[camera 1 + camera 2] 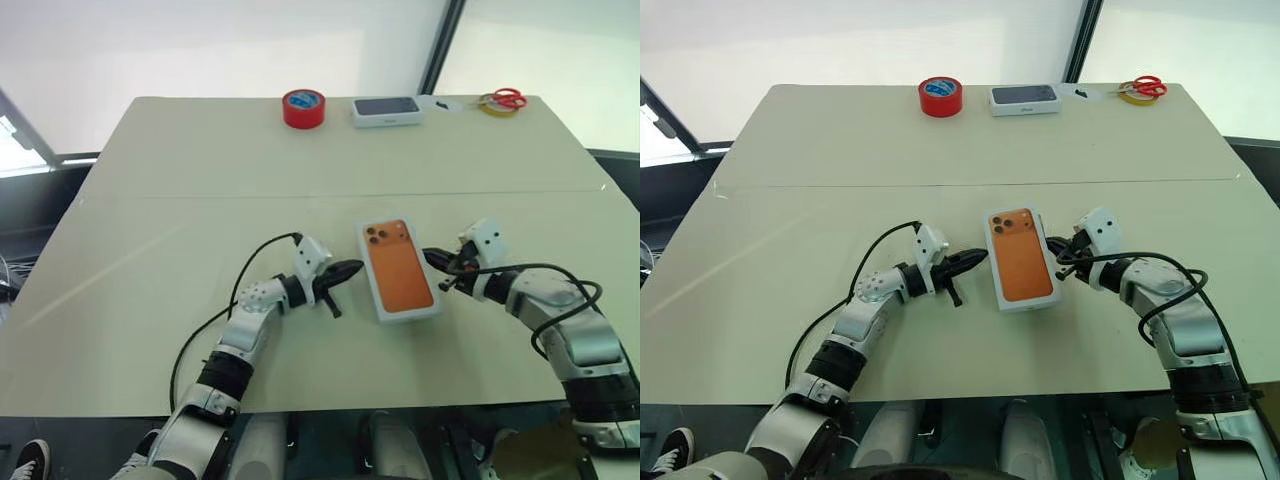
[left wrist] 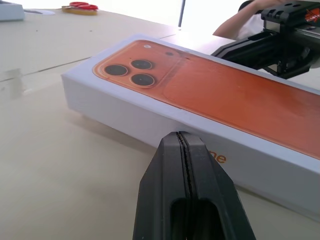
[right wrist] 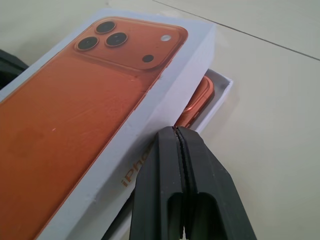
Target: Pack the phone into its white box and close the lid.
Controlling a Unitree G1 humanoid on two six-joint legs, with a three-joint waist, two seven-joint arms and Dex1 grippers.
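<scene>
The left claw [image 1: 345, 270], its two black fingers pressed together on nothing, points level at the left long side of the lid [image 1: 398, 266], a white rectangular cardboard cover printed on top with an orange phone back and three dark lenses; its tips sit just beside that side wall, and whether they touch it cannot be told. The lid lies on the beige desk [image 1: 150, 250], set slightly askew over the white box [image 3: 223, 93], a shallow white cardboard tray whose corner sticks out from under it in the right wrist view. In that exposed corner shows the rounded orange edge of the phone [image 3: 202, 97], lying inside the box. On the other side the right claw [image 1: 436, 262] is also closed and empty, angled a little downward at the lid's right long side, tips close against it. At the far edge of the desk, well apart from the arms, stand a red roll of tape [image 1: 303, 107], a white box with a dark top [image 1: 386, 110], and red-handled scissors [image 1: 508, 98] resting on a yellowish tape ring [image 1: 494, 107].
</scene>
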